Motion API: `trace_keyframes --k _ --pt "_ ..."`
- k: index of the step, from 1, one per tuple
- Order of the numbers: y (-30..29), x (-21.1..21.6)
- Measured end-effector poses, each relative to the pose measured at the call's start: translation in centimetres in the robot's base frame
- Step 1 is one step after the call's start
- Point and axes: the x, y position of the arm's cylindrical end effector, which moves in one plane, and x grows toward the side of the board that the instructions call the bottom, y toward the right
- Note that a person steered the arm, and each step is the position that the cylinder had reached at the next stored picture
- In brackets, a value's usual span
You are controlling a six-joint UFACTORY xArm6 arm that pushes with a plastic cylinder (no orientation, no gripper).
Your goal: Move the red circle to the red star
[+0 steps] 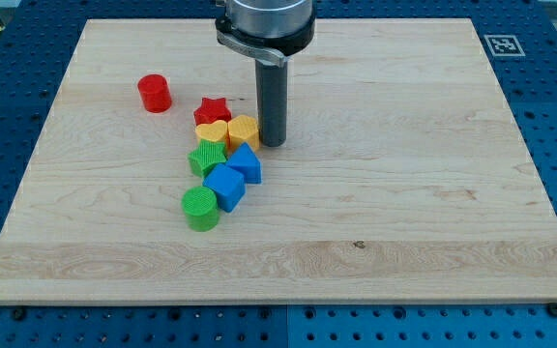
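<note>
The red circle [154, 93] stands alone at the upper left of the wooden board [404, 193]. The red star [213, 109] lies to its right and a little lower, with a gap between them. My tip [272, 143] rests on the board just right of the yellow hexagon [244, 130], close to or touching it, and to the right of the red star. The rod is far from the red circle.
Below the red star sits a cluster: a yellow heart [211, 133], a green star [207, 158], two blue blocks [246, 162] [225, 186] and a green circle [200, 208]. A marker tag [502, 43] sits at the board's top right corner.
</note>
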Motion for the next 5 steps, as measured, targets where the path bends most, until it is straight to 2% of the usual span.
trace_keyframes --k 2,3,5 --pt "1.0 -10.2" --pt "-2.3 -11.6" --pt "-12.5 -9.0"
